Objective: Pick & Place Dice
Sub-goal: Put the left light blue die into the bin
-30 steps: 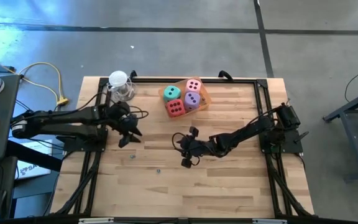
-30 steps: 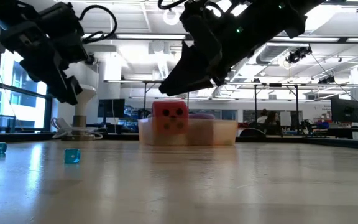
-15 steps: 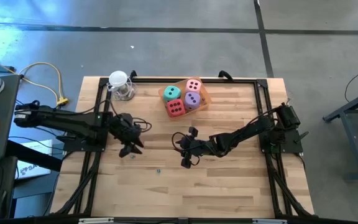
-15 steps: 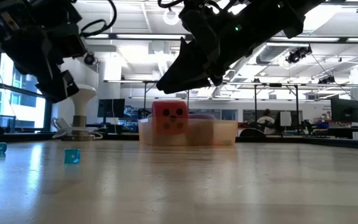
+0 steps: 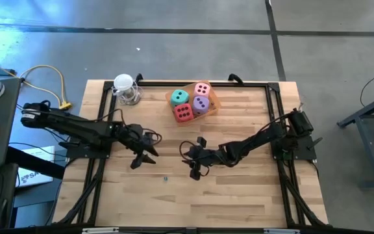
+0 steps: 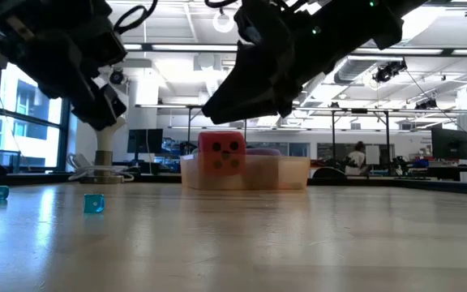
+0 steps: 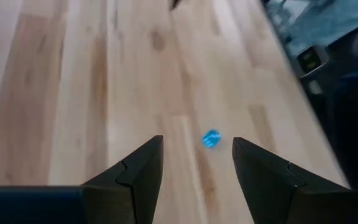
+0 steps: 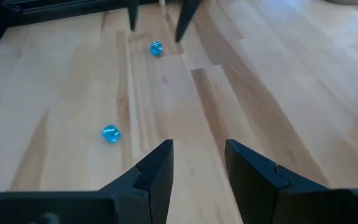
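Observation:
Four soft dice sit together in a clear tray (image 5: 213,103) at the table's far middle: pink (image 5: 202,88), teal (image 5: 180,97), purple (image 5: 200,103) and red (image 5: 183,112); the red one (image 6: 221,154) faces the low view. Two small blue translucent cubes lie on the bare wood. My left gripper (image 5: 146,155) hangs open above one of them (image 7: 211,139), well clear of the table (image 6: 104,116). The other cube (image 5: 165,177) lies nearer the table's near edge. My right gripper (image 5: 197,158) is open and raised at the table's middle (image 6: 235,109), holding nothing.
A white-topped clear object (image 5: 125,90) stands at the far left corner. Black frame rails (image 5: 274,104) run along the table's sides and far edge. Bare wood lies open across the near half. The right wrist view shows both blue cubes (image 8: 110,133) (image 8: 156,48) and the left gripper's fingers (image 8: 185,15).
My left gripper has moved toward the table's right and near edge, arriving over one small blue cube; it has stayed open. The dice in the tray and the blue cubes have kept their places.

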Motion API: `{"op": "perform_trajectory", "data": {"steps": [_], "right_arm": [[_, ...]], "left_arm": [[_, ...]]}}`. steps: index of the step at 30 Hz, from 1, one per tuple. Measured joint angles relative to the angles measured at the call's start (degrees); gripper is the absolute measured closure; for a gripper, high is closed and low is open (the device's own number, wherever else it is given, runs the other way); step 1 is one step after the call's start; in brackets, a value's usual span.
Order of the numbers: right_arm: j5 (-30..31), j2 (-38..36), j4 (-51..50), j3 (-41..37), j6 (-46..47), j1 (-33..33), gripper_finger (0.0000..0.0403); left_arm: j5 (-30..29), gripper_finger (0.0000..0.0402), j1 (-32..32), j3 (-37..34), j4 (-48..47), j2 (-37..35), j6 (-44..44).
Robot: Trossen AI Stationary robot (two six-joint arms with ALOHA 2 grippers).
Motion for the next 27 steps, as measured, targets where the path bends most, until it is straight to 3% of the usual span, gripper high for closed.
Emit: {"op": "perform_trajectory", "data": {"steps": [7, 11, 14, 21, 27], "right_arm": [[-0.02, 0.00, 3.43, 0.00, 1.59, 2.77, 0.0265], [0.04, 0.00, 4.58, 0.00, 1.59, 3.92, 0.0265], [0.18, 0.00, 5.88, 0.00, 1.59, 4.23, 0.0265], [0.12, 0.00, 6.98, 0.00, 1.79, 4.46, 0.0265], [0.01, 0.00, 7.26, 0.00, 1.79, 4.46, 0.0265]], "left_arm": [[-1.35, 0.0216, -7.13, 0.00, -1.28, 3.11, 3.73], [-15.15, 0.0231, -14.58, 0.02, -6.28, 2.98, 4.50], [-23.28, 0.0244, -18.87, 0.02, -13.45, 2.85, -0.64], [-25.34, 0.0255, -25.80, 0.02, -19.66, 2.85, -9.63], [-34.20, 0.0255, -29.64, 0.02, -22.19, 2.83, -10.46]]}}
